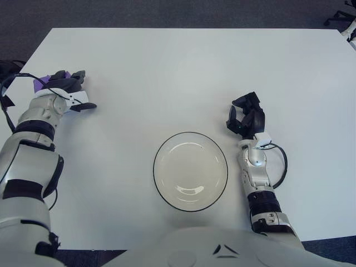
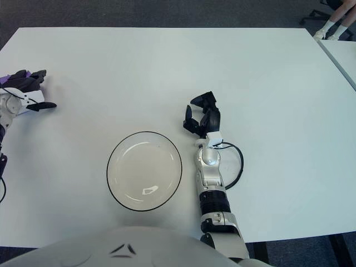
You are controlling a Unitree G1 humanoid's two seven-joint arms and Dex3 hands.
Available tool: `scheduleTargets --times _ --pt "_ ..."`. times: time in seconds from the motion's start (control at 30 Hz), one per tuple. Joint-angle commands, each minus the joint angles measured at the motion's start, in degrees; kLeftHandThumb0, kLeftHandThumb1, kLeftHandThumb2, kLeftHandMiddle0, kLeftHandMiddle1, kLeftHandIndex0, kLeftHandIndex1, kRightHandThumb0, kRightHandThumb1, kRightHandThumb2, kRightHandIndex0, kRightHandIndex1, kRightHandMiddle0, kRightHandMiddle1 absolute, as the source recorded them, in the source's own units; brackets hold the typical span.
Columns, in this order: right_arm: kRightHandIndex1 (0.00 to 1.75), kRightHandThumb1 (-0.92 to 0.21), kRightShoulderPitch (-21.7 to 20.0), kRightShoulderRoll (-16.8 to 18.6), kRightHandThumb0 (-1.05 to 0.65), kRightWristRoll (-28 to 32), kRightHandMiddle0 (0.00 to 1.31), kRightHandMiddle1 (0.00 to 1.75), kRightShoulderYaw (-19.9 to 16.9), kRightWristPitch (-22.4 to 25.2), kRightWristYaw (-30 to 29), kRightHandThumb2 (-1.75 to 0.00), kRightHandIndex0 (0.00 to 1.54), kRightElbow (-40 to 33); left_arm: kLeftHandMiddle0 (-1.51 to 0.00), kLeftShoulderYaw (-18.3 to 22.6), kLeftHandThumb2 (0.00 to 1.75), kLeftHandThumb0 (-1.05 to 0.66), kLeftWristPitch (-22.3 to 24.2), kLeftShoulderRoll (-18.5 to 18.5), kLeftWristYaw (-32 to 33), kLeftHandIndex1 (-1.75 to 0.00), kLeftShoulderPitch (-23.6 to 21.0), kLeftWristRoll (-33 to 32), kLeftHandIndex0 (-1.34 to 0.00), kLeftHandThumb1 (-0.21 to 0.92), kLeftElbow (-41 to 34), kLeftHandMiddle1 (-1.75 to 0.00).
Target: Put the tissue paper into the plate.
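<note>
Gripping the purple-and-white tissue pack (image 1: 45, 83) near the surface's (image 1: 183, 72) left edge, the left robot hand (image 1: 67, 92) curls around it; the right robot hand (image 1: 246, 119), fingers curled and empty, sits beside the plate (image 1: 190, 171).

White table, dark floor, and a few odds and ends at the right edge.

From my station I see a plain white table (image 1: 183, 72) filling most of both views, with dark grey carpeted floor (image 1: 167, 12) beyond its far edge and along its sides. In the right eye view a second white tabletop (image 2: 344, 55) shows at the right border, apart from the main one, and above it stand what look like chair legs (image 2: 320, 12) and someone's white shoes (image 2: 328, 33).
</note>
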Motion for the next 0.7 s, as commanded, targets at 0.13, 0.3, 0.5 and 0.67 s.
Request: scheduleTargets --times 0.13,0.3,0.5,0.67 --pt "1.55 -0.57 8.6 -2.5 -0.41 1.2 0.42 1.75 -2.2 -0.2 1.4 -1.01 0.63 7.7 0.0 -2.1 0.44 -1.02 2.3 -0.6 -1.9 0.0 4.1 1.0 0.0 0.66 1.9 0.0" --pt "1.57 -0.56 8.4 -2.5 -0.41 1.2 0.43 1.75 -2.5 -0.1 1.6 -1.02 0.63 7.9 0.0 -1.6 0.55 -0.97 2.2 0.8 0.4 0.0 4.7 0.4 0.0 0.56 0.7 0.0" --pt "1.57 -0.55 8.2 -2.5 -0.41 1.1 0.43 1.75 -2.4 -0.2 1.8 -1.03 0.64 8.0 0.0 0.3 0.59 -0.99 0.1 4.6 4.3 0.0 4.9 -0.6 0.0 0.54 -3.5 0.0" --pt "1.56 -0.55 7.9 -2.6 -0.41 0.9 0.43 1.75 -2.4 -0.2 1.8 -1.03 0.64 8.5 0.0 2.5 0.6 -1.01 -2.7 7.0 8.1 0.0 7.3 -1.7 0.0 0.55 -7.5 0.0"
